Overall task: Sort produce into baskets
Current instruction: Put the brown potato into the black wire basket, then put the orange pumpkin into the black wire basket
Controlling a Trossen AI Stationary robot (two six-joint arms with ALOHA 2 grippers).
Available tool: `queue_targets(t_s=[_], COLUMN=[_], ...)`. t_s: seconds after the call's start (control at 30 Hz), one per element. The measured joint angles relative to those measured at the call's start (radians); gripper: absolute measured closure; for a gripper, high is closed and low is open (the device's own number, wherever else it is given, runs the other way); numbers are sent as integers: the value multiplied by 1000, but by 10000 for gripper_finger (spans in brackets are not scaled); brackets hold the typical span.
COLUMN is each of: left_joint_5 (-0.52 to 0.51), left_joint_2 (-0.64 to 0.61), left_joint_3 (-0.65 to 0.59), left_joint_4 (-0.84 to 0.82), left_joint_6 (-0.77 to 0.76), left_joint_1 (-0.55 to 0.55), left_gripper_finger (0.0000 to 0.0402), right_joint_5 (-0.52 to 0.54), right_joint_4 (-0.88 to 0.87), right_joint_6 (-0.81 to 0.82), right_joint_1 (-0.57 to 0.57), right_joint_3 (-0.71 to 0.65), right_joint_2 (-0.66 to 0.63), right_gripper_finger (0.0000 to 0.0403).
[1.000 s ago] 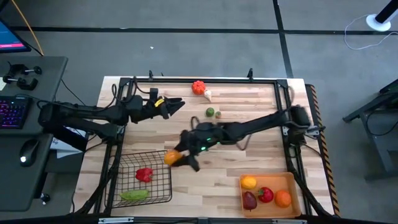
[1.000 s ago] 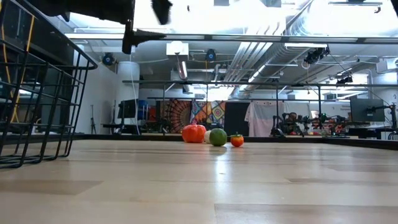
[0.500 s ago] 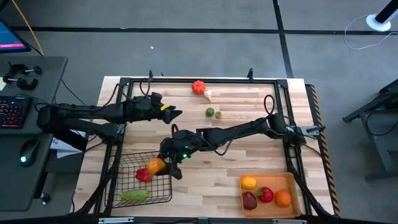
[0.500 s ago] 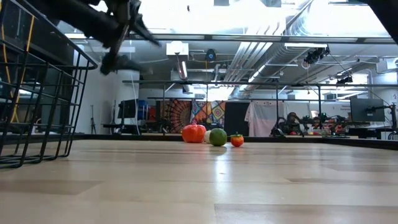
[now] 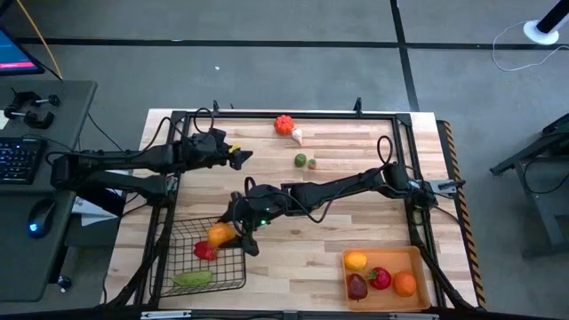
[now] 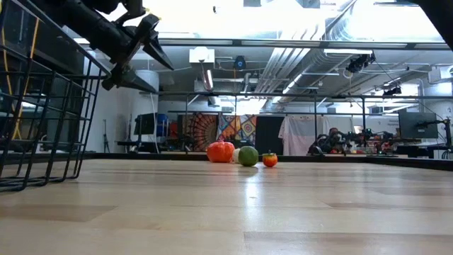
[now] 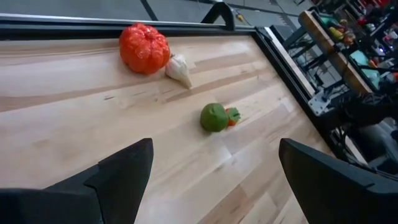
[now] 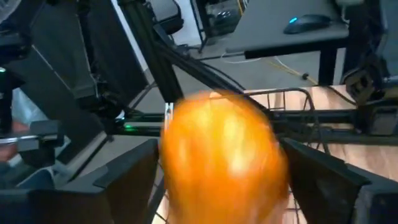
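Observation:
My right gripper [image 5: 233, 235] is letting go of a round orange piece [image 5: 219, 236] above the far right corner of the black wire basket [image 5: 182, 244]. A red piece [image 5: 204, 252] and a green piece [image 5: 191, 278] lie in the basket. My left gripper [image 5: 242, 156] is open and empty above the table's far left part; it also shows in the low view [image 6: 152, 64]. On the far table lie an orange-red pumpkin [image 7: 144, 48], a white piece [image 7: 178, 70] and a green piece [image 7: 214, 117]. The orange tray [image 5: 418, 260] holds several fruits. My right gripper is opening to let the orange piece go from between its two fingers [image 8: 124, 180]. The fingers come from the table's right side. The piece is lifted clear, above the basket's rim.
Bare wood lies between the basket and the tray. A small orange bit [image 5: 312, 164] lies beside the green piece. A black frame [image 5: 267, 114] runs along the table's far and side edges. A desk with a keyboard and mouse [image 5: 36, 222] stands left of the table.
My right gripper has carried the orange piece toward the table's left and near edges, from over bare wood to over the basket's far right corner. My left gripper has drawn back a little toward the table's left edge, still open.

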Motion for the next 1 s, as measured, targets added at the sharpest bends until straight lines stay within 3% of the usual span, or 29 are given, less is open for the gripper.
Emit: queue_targets(t_s=[0.13, 0.23, 0.3, 0.43, 0.6, 0.83, 1.0], left_joint_5=[3, 3, 9, 19, 19, 33, 230], left_joint_2=[0, 0, 0, 0, 1, 18, 165], left_joint_3=[0, 0, 0, 0, 0, 17, 193], left_joint_4=[0, 0, 0, 0, 0, 18, 3], left_joint_6=[0, 3, 11, 27, 27, 3, 75], left_joint_1=[7, 7, 7, 7, 6, 34, 186], left_gripper_finger=[64, 64, 64, 64, 64, 64, 64], right_joint_5=[33, 129, 152, 93, 83, 378, 532], right_joint_4=[6, -4, -9, -106, -360, -721, -864], right_joint_6=[-19, -16, 1, -19, -149, -194, -75], right_joint_1=[0, -1, -11, -54, -110, -144, -142], right_joint_3=[0, 0, 0, 0, 0, 0, 0], right_joint_2=[0, 0, -3, -63, -204, -431, -553], right_gripper_finger=[34, 8, 15, 27, 29, 29, 29])
